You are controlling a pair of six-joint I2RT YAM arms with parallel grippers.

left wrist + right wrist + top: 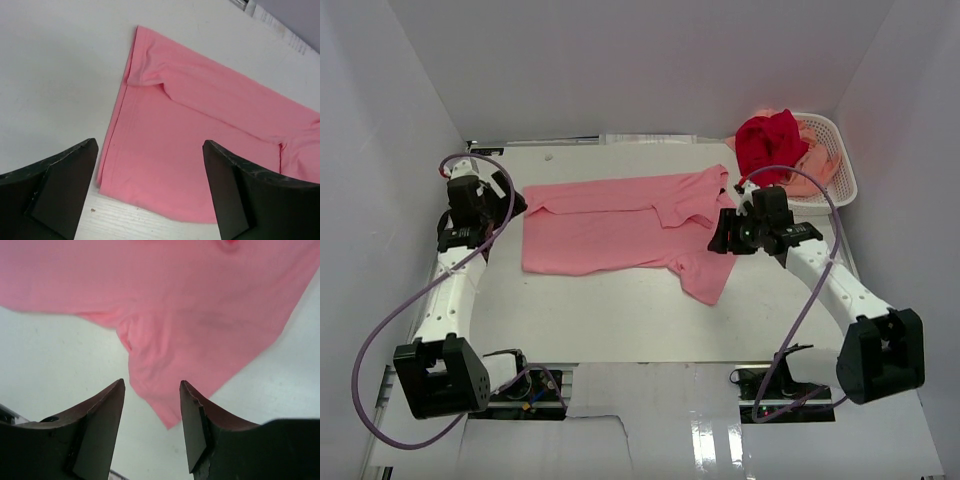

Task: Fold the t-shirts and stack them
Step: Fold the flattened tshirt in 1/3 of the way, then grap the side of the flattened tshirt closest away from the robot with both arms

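I read left claw (150, 144) jaws wide apart at pink t-shirt (610, 230) left edge | right claw (151, 384) jaws apart over its sleeve, gripping nothing | pink t-shirt flat mid-frame on surface (600, 320) | red t-shirt (765, 140) and peach t-shirt (810, 168) in basket (842, 165), upper right

Black left claw (150, 150), black right claw (151, 385), white arms (445, 295) (purple cables (360, 365))

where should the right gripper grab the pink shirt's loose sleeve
Pinch the tip of the sleeve, coming down from the near right. It lies flat, sticking out past the body of the shirt onto bare table, and the open right gripper hangs above it.
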